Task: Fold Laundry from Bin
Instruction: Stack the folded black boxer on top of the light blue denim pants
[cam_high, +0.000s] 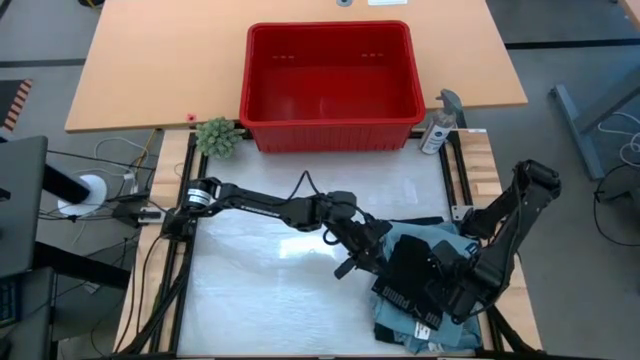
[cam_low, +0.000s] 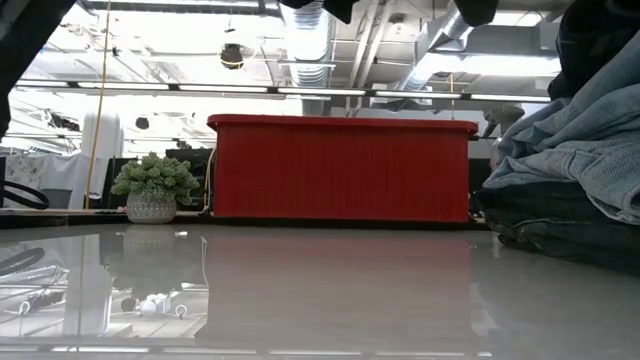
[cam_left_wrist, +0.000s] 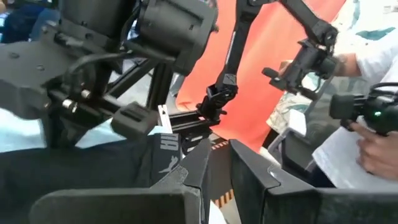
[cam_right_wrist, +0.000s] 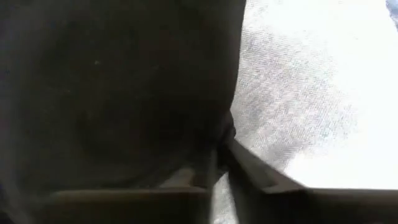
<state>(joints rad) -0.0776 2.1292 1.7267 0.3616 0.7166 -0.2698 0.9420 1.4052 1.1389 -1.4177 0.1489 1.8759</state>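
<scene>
The bin (cam_high: 330, 85) sits at the far middle of the table and looks empty from above, so the laundry (cam_high: 425, 290) is all out of it now, heaped on the white mat well nearer than the bin and off toward its right-hand end. Both arms have closed in over that heap, I'd guess because a fold is being worked there, away from the bin. The left gripper (cam_high: 352, 264) reaches across from the left and hovers above the heap's left edge; its wrist view shows the fingers nearly together over a black cloth with white lettering (cam_left_wrist: 163, 148), but whether they pinch it I cannot tell. The right gripper (cam_high: 432, 300) is held over the pile's right part, jaws drawn in on what looks like a dark fabric fold (cam_right_wrist: 124, 93) with pale denim (cam_right_wrist: 298, 93) beside it. The pile has no clear heading; its long axis seems to run from the bin side toward the near table edge, a black piece on top, light blue ones beneath it, darker ones at the bottom. From table height, the denim slumps over dark trousers (cam_low: 560, 235) right of the bin
</scene>
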